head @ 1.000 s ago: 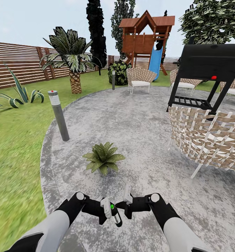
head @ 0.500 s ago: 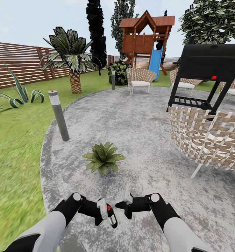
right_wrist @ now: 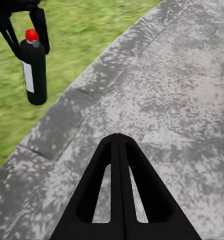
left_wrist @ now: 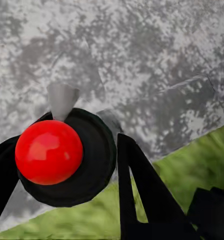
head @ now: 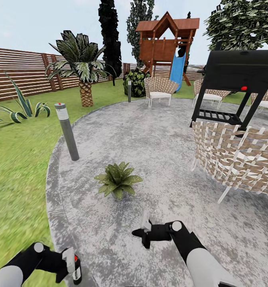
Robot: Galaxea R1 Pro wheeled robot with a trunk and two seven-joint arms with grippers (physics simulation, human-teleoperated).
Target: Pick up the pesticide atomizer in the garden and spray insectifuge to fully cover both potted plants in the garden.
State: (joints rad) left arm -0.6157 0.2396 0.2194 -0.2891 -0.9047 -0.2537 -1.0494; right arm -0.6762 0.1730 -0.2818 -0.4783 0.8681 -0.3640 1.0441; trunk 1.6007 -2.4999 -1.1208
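Head view: the round grey stone paving [head: 158, 151] spreads wide, ringed by green lawn [head: 18, 167] and a brown slatted wooden fence [head: 18, 71]. A woven wicker chair [head: 237, 159] stands at the right before a black barbecue grill [head: 237, 75]. A grey post lamp with a red dot [head: 67, 131] rises near the paving's edge. One low potted plant with pointed light-green leaves [head: 118, 179] sits on the paving ahead of the arms. The right end effector [head: 144, 229] hangs over the paving, its fingers pressed together. The left end effector [head: 72, 267], low at the paving's edge, is clamped on the dark green pesticide atomizer with a white label and red top [right_wrist: 33, 65], held upright above the edge of the paving and well apart from the plant.
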